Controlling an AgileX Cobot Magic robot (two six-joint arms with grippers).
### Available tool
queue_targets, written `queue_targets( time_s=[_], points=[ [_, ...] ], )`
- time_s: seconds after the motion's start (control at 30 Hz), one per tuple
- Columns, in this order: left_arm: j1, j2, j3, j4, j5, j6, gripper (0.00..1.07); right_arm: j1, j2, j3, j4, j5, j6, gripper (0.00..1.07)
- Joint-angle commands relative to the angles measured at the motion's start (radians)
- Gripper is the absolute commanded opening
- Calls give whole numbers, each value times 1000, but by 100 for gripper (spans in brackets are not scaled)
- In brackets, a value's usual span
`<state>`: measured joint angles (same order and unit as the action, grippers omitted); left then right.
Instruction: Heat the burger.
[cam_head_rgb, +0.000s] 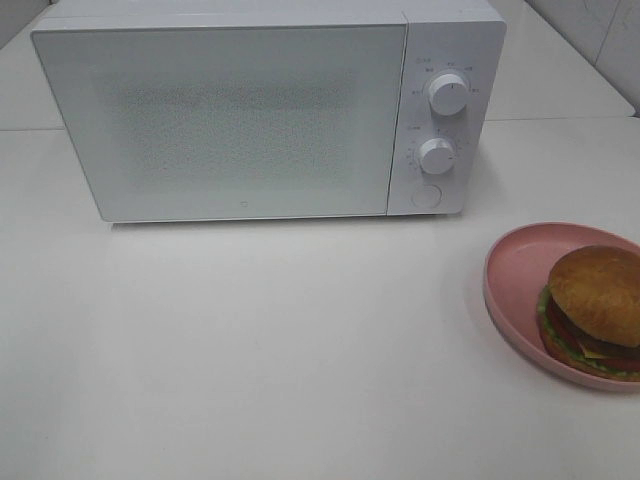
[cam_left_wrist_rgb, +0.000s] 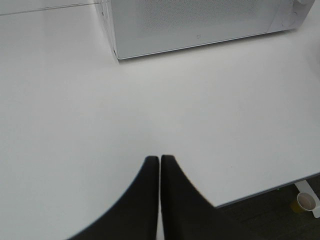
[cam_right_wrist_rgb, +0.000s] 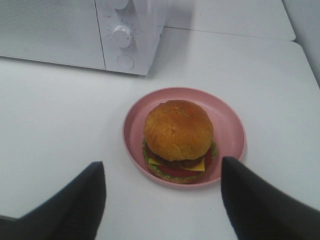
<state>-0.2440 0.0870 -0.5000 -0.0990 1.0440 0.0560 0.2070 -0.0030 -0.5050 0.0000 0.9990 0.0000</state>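
The burger (cam_head_rgb: 594, 308), with golden-brown bun, lettuce, tomato, cheese and patty, sits on a pink plate (cam_head_rgb: 510, 270) at the right edge of the white table. It also shows in the right wrist view (cam_right_wrist_rgb: 178, 137) on the plate (cam_right_wrist_rgb: 230, 125). My right gripper (cam_right_wrist_rgb: 162, 172) is open, its black fingers apart on either side of the plate, nearer the camera than the burger. My left gripper (cam_left_wrist_rgb: 159, 162) is shut and empty above bare table. The white microwave (cam_head_rgb: 260, 110) stands at the back with its door closed. Neither gripper shows in the high view.
The microwave has two round knobs (cam_head_rgb: 446, 93) and a round button (cam_head_rgb: 427, 196) on its right panel. The table's front edge (cam_left_wrist_rgb: 260, 194) shows in the left wrist view, with floor and a small cup (cam_left_wrist_rgb: 306, 201) below.
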Motion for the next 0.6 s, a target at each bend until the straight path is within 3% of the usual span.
queue_targets(
  time_s=[0.03,0.07,0.17,0.2,0.3,0.6],
  points=[
    [28,-22,2,-7,-12,5,0,-22,-31,-1,0,-8,0,61],
    [75,-36,2,-7,-12,5,0,-56,-31,-1,0,-8,0,61],
    [96,-42,2,-7,-12,5,0,-75,-31,-1,0,-8,0,61],
    [145,-63,2,-7,-12,5,0,-109,-31,-1,0,-8,0,61],
    [195,-94,2,-7,-12,5,0,-156,-31,-1,0,-8,0,61],
    [209,-115,2,0,-12,1,0,-199,-31,-1,0,-8,0,61]
  ],
)
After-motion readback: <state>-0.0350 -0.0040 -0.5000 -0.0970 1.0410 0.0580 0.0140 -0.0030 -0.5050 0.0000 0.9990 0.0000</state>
